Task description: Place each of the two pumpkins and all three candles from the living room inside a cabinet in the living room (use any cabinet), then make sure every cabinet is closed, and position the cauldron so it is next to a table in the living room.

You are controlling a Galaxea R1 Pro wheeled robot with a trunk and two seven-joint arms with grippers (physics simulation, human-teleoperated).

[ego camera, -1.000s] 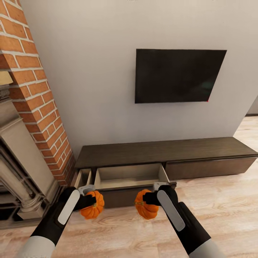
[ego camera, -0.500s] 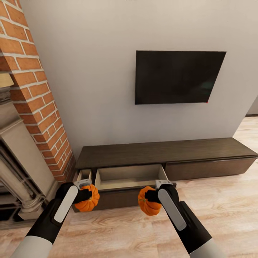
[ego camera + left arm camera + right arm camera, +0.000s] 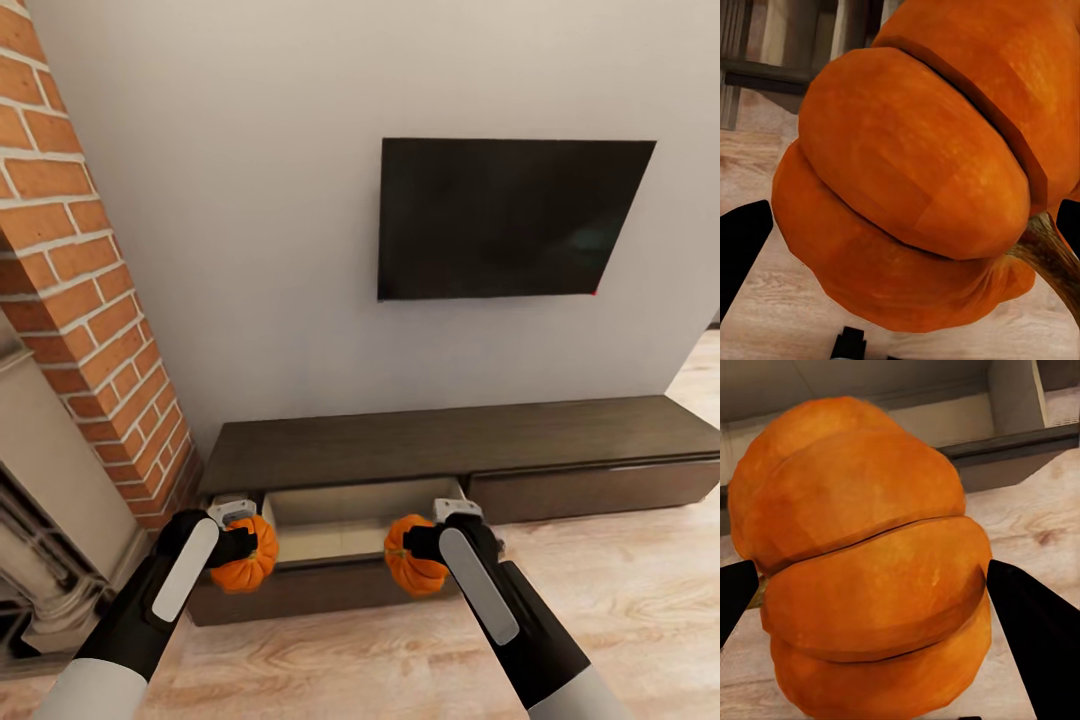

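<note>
Both hands pinch pumpkins: left hand (image 3: 236,548) w/ left pumpkin (image 3: 243,566), stem (image 3: 1050,251) seen at wrist; right hand (image 3: 428,545) w/ right pumpkin (image 3: 412,568)

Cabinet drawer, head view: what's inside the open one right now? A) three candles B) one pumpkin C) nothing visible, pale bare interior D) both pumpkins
C: the open drawer of the cabinet shows only its pale bare interior, while the left gripper holds one pumpkin and the right gripper holds the other pumpkin, both at the drawer's front edge.
</note>
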